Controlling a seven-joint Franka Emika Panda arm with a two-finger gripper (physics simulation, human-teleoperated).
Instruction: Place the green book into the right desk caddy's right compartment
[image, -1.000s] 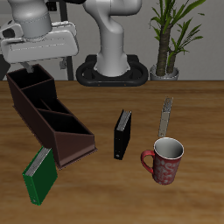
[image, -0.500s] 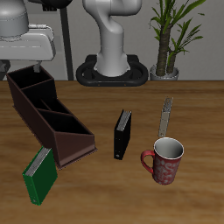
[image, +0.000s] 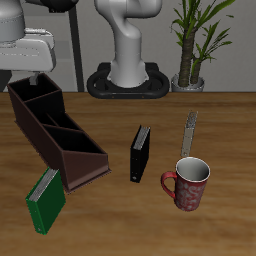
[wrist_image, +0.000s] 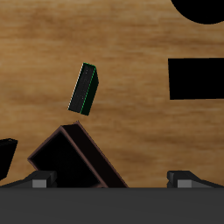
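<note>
Tool mostly cut off, jaws apart, holding nothing; caddy half out of frame, green book clear.

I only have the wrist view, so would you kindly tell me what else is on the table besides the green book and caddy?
Observer: A black book stands on edge beside the desk caddy, toward the table's middle.
Operator: Thank you; anything nearer the front edge?
Observer: A red mug stands upright there, close to the black book.
Operator: Which caddy end is the green book at?
Observer: The green book lies by its sloped low end.
</note>
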